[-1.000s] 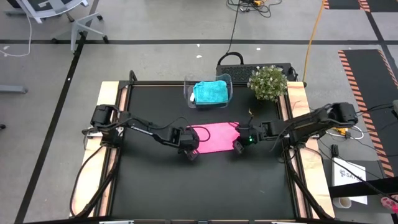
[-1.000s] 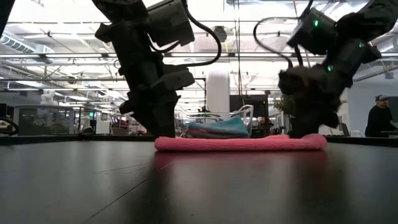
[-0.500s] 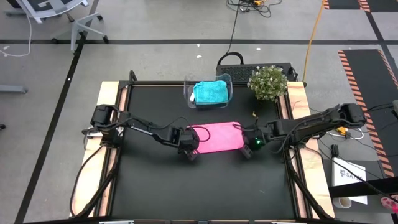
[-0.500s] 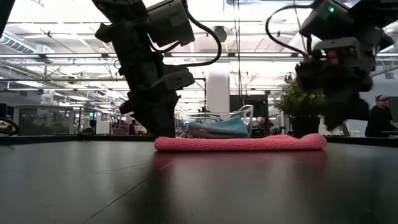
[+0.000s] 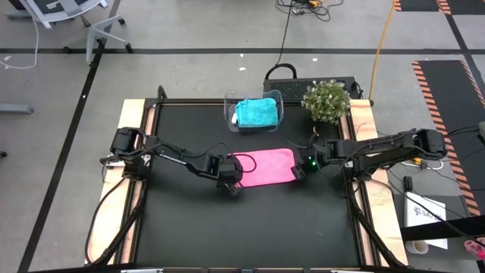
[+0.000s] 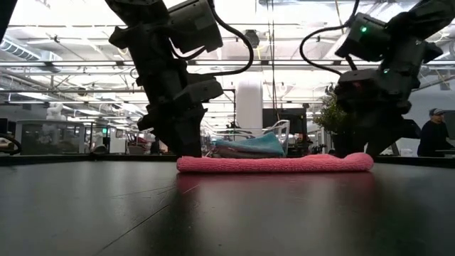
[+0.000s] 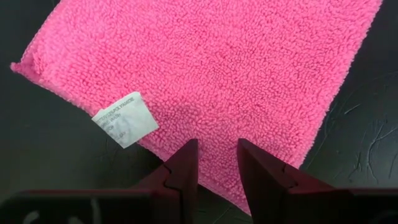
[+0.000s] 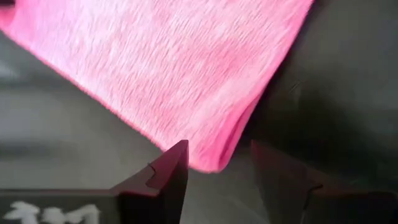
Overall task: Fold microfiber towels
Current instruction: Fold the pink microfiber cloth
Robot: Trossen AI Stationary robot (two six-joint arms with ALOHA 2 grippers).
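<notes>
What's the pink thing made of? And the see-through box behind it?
The pink towel looks like soft, fuzzy microfiber cloth: tiny nubby loops cover it and a white tag is sewn on. The bin looks like clear hard plastic, since the teal towel shows through.

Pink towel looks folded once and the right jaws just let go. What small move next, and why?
Probably close the right gripper on the folded edge of the pink towel in front of it: its jaws stand open with that edge between them, while the left gripper also stands open at the opposite edge by the white tag. That would set up a second fold.
</notes>
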